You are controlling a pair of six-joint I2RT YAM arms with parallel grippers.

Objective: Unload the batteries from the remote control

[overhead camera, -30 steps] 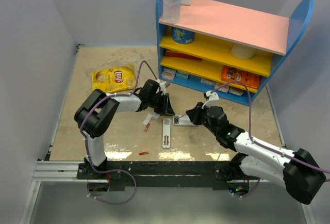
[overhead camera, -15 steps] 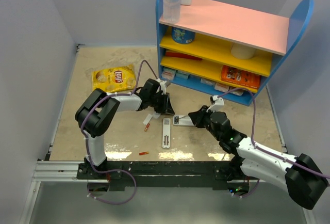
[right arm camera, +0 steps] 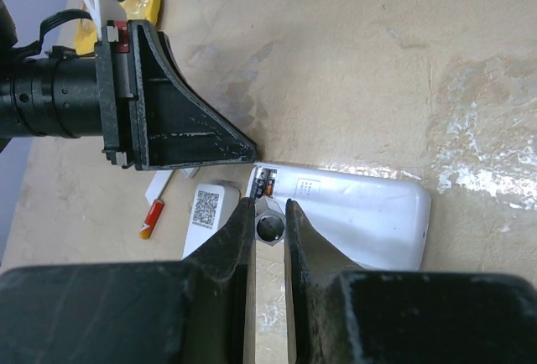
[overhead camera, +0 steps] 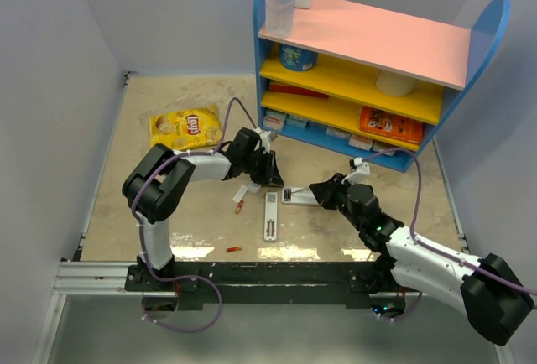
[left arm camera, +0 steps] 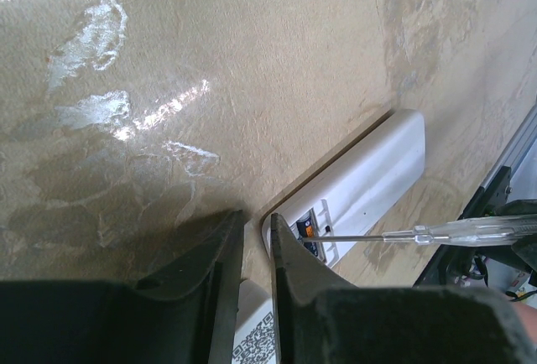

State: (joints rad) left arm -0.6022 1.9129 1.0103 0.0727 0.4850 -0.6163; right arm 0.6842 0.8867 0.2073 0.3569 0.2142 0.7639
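The right arm has sunk lower and swung a little toward the right edge of the table [overhead camera: 168,213]; the left arm and the loose things have not shifted. The right gripper [overhead camera: 321,193] [right arm camera: 268,205] is clamped on the butt of a clear stick [right arm camera: 268,230] [left arm camera: 436,230], whose thin tip reaches the open end of the slab [overhead camera: 300,197] [right arm camera: 361,213]. An orange cell [right arm camera: 268,184] shows in that opening; the tip itself is hidden behind the fingers in the right wrist view.

The left gripper [overhead camera: 270,178] [left arm camera: 256,226] points down at the same end of the slab. Its jaws stand a narrow slit apart, with nothing seen between them.

The remote [overhead camera: 270,215] lies mid-table, its long axis toward the near edge, just left of the slab. Its slot is too small to read from above. The wrist views catch only its QR-labelled end [right arm camera: 205,209]; the rest is cut off behind the fingers.

Both batteries [overhead camera: 241,206] lie loose: one just left of the remote's far end, the other battery [overhead camera: 234,249] close to the near edge.
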